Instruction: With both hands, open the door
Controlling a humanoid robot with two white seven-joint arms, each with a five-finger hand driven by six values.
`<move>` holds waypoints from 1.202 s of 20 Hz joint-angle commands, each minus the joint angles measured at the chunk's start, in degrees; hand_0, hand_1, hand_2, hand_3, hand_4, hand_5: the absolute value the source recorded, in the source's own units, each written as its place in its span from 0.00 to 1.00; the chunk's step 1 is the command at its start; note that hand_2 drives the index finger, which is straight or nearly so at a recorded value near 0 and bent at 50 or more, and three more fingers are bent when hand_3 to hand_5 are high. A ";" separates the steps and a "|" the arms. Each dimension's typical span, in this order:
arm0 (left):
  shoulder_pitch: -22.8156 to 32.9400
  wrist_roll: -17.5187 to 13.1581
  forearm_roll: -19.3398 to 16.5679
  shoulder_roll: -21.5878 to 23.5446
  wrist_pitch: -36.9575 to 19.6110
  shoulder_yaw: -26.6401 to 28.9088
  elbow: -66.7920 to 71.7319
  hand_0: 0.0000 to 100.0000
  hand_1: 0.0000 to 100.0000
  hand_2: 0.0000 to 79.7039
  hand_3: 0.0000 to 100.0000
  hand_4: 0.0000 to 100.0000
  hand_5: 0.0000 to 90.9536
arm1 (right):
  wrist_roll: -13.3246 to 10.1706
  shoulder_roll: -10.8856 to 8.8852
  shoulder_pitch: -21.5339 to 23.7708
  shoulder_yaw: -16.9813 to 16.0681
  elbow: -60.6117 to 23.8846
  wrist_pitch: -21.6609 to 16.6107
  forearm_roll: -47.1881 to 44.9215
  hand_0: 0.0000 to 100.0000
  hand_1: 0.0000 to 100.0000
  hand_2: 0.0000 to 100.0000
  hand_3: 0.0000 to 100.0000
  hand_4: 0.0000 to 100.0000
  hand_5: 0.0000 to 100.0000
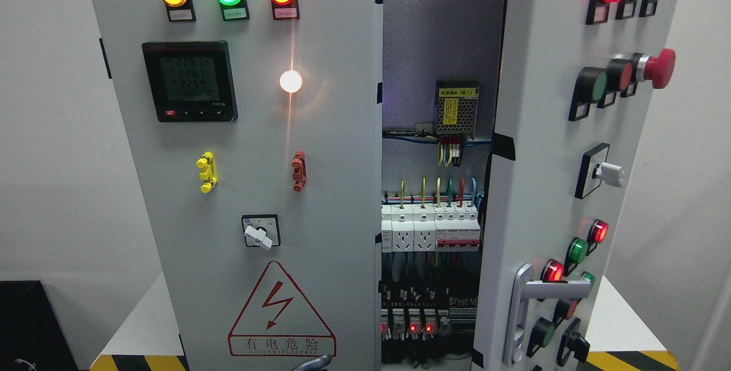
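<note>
A grey electrical cabinet fills the head view. Its left door (pixel 240 165) is closed and carries three indicator lamps, a digital meter (pixel 189 81), a rotary switch (pixel 261 232) and a red warning triangle. The right door (pixel 548 177) stands swung outward, with its silver lever handle (pixel 539 302) low on its near edge. Between the doors the interior shows a power supply (pixel 456 109), breakers and sockets (pixel 431 229) and wiring. The silver curved tip of the left robot hand peeks up at the bottom edge below the left door. The right robot hand is not visible.
The right door bears lamps, push buttons, a red mushroom stop button (pixel 659 68) and a white selector knob (pixel 608 174). The cabinet stands on a white base with yellow-black hazard tape (pixel 137 362). A black box (pixel 25 325) sits at lower left. White walls lie on both sides.
</note>
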 commanded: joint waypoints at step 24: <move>-49.56 -0.02 43.03 -3.90 21.20 -17.20 6.81 0.00 0.00 0.00 0.00 0.00 0.00 | 0.24 0.00 0.00 0.00 0.00 -0.02 -1.41 0.19 0.00 0.00 0.00 0.00 0.00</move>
